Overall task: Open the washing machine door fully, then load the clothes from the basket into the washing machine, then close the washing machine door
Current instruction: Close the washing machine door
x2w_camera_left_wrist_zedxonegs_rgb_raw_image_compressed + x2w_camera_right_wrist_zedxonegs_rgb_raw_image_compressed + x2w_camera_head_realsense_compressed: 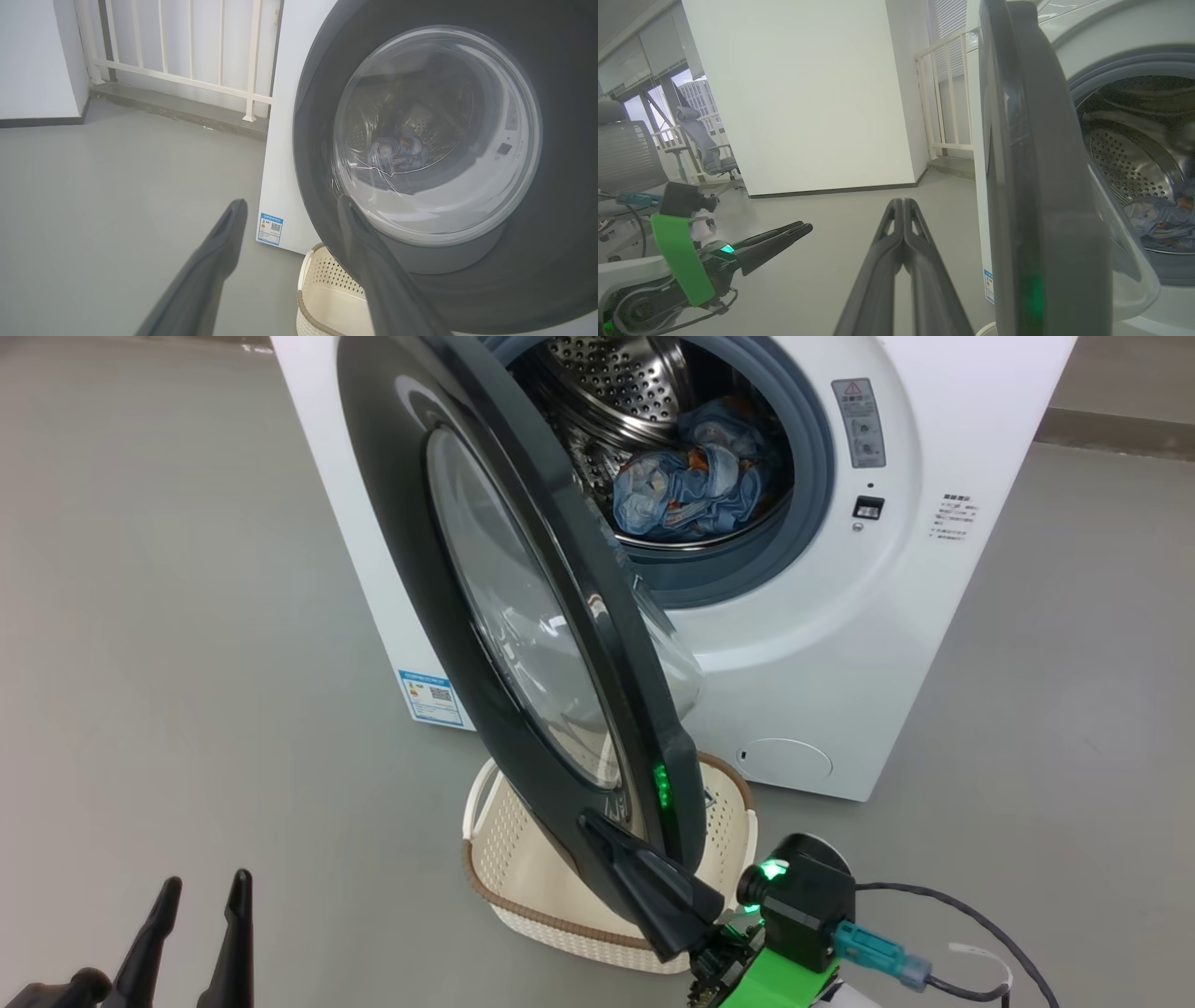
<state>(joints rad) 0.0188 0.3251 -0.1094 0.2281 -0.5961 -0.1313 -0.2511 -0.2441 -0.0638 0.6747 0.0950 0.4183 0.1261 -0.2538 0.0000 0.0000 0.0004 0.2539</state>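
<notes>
Head view: we see the washing machine door (pixel 523 616) half open at centre, the clothes (pixel 695 485) inside the washing machine (pixel 840 663) at upper centre, and the basket (pixel 523 859) below the door. Our left gripper (pixel 207 882), lower left, is spread wide and empty. Our right gripper (pixel 597 823), lower centre, is clenched on nothing by the door's lower rim.

Left wrist view: the clothes (pixel 397 151) show through the door's glass.

Right wrist view: our pressed-together fingers (pixel 903 219) lie left of the edge-on door (pixel 1031 186).

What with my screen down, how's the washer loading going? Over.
Left gripper open, empty. Right gripper shut, outside the washing machine door. Clothes in drum, basket looks empty. Door half open, doorway unobstructed.
</notes>
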